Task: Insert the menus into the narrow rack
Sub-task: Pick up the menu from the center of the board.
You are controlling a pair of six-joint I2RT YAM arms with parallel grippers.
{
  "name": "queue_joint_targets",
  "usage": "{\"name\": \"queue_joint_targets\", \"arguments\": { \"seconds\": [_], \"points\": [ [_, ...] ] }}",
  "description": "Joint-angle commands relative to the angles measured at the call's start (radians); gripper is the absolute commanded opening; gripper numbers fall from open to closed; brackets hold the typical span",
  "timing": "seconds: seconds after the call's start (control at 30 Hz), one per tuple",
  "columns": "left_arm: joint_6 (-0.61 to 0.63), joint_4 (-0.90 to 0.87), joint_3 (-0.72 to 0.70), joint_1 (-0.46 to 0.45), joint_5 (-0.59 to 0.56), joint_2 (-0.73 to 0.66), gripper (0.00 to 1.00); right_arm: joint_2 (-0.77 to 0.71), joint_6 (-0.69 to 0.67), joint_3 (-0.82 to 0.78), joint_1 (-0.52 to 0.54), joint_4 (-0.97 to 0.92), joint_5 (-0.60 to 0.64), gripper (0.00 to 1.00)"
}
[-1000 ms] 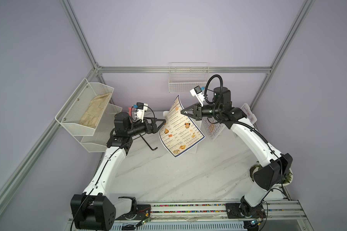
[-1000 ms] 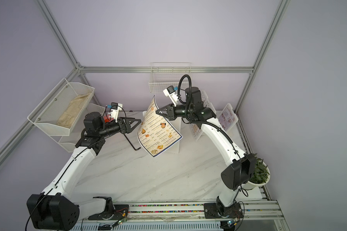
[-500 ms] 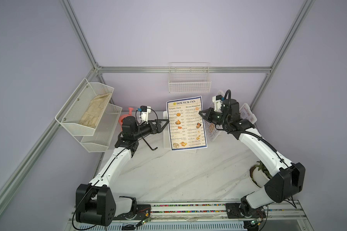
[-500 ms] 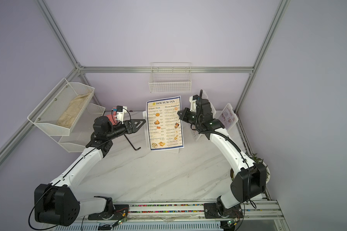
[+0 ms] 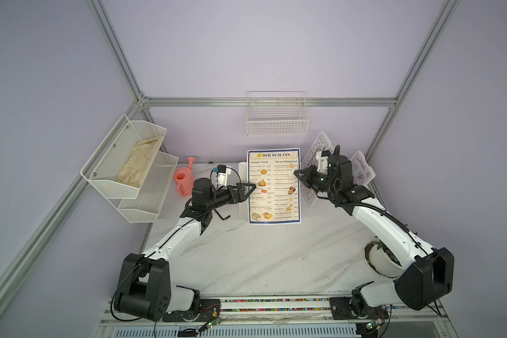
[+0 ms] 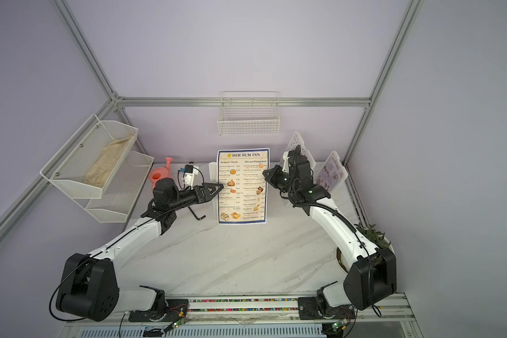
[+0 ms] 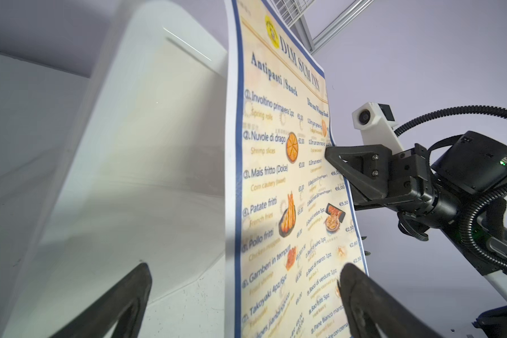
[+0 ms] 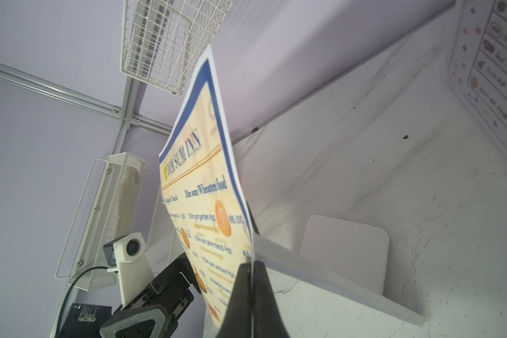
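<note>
The right gripper (image 8: 251, 275) pinches the menu (image 5: 274, 187) tight by one edge, so the sheet stands up straight. The left gripper (image 7: 246, 267) is wide open with the menu's other edge between its fingers, likely ready to steady it. The white rack (image 7: 129, 146) stands close by the left gripper, behind the sheet.

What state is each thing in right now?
menu: upright, pinched at its right edge, not in rack.
right tool: shut on menu.
left tool: open, jaws straddling menu's left edge.
rack: no menu in it.
dotted sheet: leaning, untouched.
card: leaning, untouched.
wire basket: empty.
</note>
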Motion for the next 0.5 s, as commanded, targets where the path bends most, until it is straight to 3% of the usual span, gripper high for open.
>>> {"name": "queue_joint_targets", "arguments": {
  "seconds": [0.0,0.23,0.47],
  "points": [
    [-0.052,0.144,-0.037,-0.023,0.039,0.02,0.95,-0.028,0.043,-0.011,0.0,0.04,0.008,0.0],
    [-0.133,0.305,-0.05,-0.025,0.091,0.031,0.74,-0.051,0.052,-0.025,0.001,0.032,0.021,0.0],
    [-0.192,0.41,-0.053,-0.024,0.121,0.081,0.6,-0.065,0.068,-0.048,0.001,0.041,0.035,0.0]
  ]
}}
